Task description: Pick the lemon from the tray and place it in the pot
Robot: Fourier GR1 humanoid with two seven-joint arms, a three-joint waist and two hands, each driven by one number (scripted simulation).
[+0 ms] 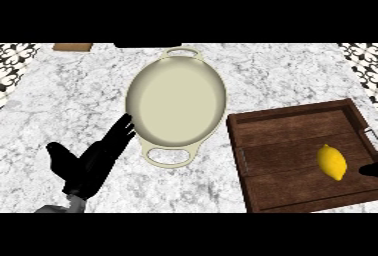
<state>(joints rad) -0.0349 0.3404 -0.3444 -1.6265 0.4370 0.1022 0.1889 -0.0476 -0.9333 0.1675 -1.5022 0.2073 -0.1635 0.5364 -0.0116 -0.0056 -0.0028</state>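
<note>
A yellow lemon (332, 161) lies on the dark wooden tray (288, 150), toward its right side. The cream oval pot (176, 102) with two loop handles sits in the middle of the counter, left of the tray, and holds nothing. My left hand (92, 162) rests open at the lower left, fingers straight and pointing up toward the pot's near-left rim. Only a black tip of my right hand (369, 170) shows at the right edge, just right of the lemon; its fingers are out of sight.
The counter top (66, 100) is white-grey marble. A brown board corner (72, 47) and a dark object sit at the far edge. Patterned tile shows at both upper corners.
</note>
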